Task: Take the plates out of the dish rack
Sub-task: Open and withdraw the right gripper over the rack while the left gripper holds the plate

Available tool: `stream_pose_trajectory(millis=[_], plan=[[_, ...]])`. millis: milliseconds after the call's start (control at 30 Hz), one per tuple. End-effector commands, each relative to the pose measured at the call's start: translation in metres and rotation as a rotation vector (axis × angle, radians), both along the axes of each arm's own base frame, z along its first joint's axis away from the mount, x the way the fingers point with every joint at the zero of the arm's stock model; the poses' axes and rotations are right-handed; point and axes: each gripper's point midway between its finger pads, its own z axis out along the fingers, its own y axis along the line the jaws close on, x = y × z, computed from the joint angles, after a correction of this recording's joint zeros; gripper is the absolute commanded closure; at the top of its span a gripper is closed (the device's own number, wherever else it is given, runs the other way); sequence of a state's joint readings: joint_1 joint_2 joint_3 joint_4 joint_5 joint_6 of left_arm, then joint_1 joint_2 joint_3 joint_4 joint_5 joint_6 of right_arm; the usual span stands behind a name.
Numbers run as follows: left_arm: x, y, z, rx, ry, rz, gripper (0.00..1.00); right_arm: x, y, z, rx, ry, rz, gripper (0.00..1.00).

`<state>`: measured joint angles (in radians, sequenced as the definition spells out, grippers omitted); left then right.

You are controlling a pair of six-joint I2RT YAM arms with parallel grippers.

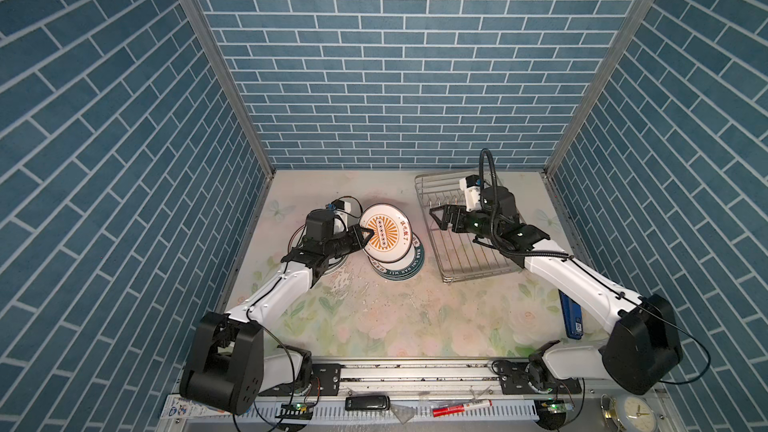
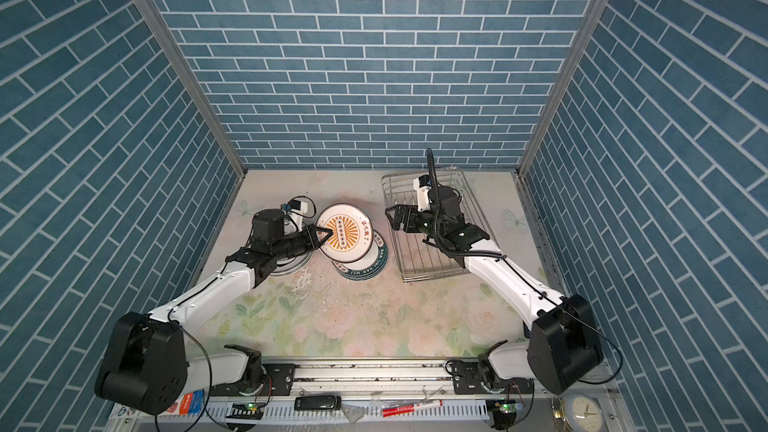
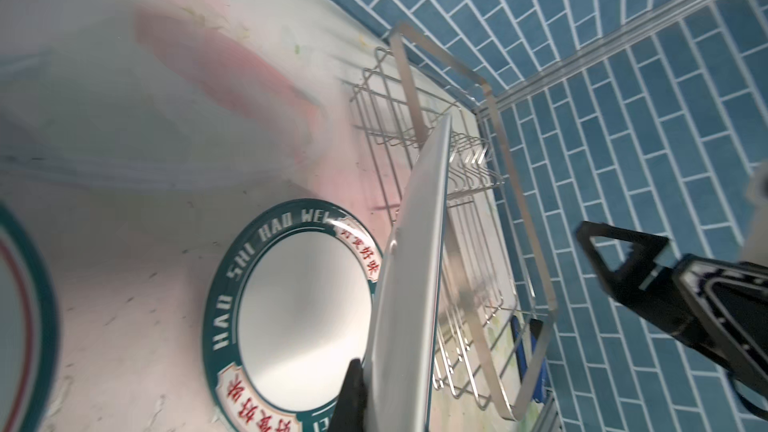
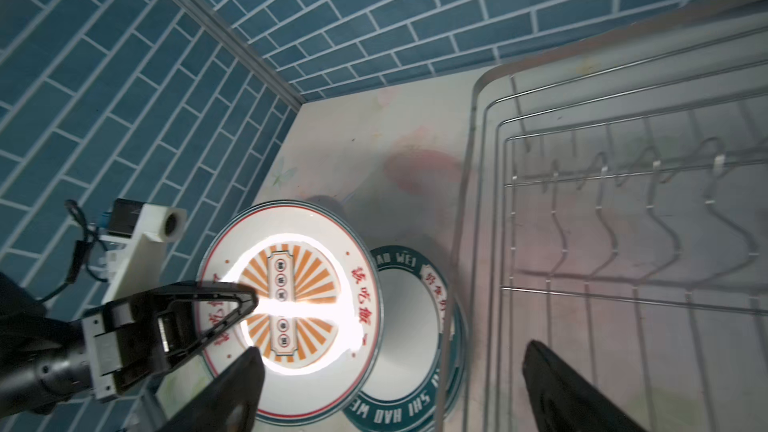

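My left gripper (image 1: 367, 237) is shut on the rim of a white plate with an orange sunburst centre (image 1: 384, 234) (image 4: 291, 305). It holds that plate tilted over a stack of green-rimmed plates (image 1: 402, 270) (image 3: 303, 326) lying flat on the table. In the left wrist view the held plate (image 3: 415, 284) shows edge-on against one black finger (image 3: 353, 396). The silver wire dish rack (image 1: 469, 261) (image 4: 623, 243) stands at the back right, its zigzag slots bare. My right gripper (image 1: 439, 218) (image 4: 395, 388) hangs open over the rack's left edge, holding nothing.
Another plate (image 2: 293, 268) lies flat under the left arm, left of the stack. A blue flat object (image 1: 571, 317) lies by the table's right edge beside the right arm. A marker (image 1: 461, 408), a black device (image 1: 368, 403) and a clock (image 1: 636, 413) sit on the front rail.
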<state>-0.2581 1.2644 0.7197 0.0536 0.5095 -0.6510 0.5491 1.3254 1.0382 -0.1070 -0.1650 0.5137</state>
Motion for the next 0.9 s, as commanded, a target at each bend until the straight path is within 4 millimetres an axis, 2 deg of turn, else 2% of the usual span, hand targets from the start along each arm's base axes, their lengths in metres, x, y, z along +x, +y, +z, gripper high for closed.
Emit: stream_pose_trajectory(millis=[0, 200, 300, 467, 667, 867], plan=[[0.003, 0.024, -0.001, 0.134, 0.003, 0.083, 1.00, 0.008, -0.053, 0.004, -0.242, -0.057, -0.189, 0.01], [0.002, 0.039, -0.010, 0.214, 0.048, 0.139, 1.00, 0.004, -0.116, 0.015, -0.463, -0.093, -0.426, 0.01], [0.004, 0.039, -0.017, 0.228, 0.075, 0.139, 1.00, 0.000, -0.136, 0.019, -0.515, -0.122, -0.506, 0.01], [0.006, 0.038, -0.025, 0.231, 0.104, 0.133, 1.00, 0.000, -0.146, 0.017, -0.559, -0.127, -0.537, 0.01], [0.006, 0.033, -0.031, 0.209, 0.128, 0.117, 1.00, 0.005, -0.134, -0.001, -0.588, -0.059, -0.477, 0.01], [0.007, 0.034, -0.044, 0.224, 0.184, 0.124, 1.00, 0.007, -0.132, -0.010, -0.609, -0.036, -0.462, 0.01]])
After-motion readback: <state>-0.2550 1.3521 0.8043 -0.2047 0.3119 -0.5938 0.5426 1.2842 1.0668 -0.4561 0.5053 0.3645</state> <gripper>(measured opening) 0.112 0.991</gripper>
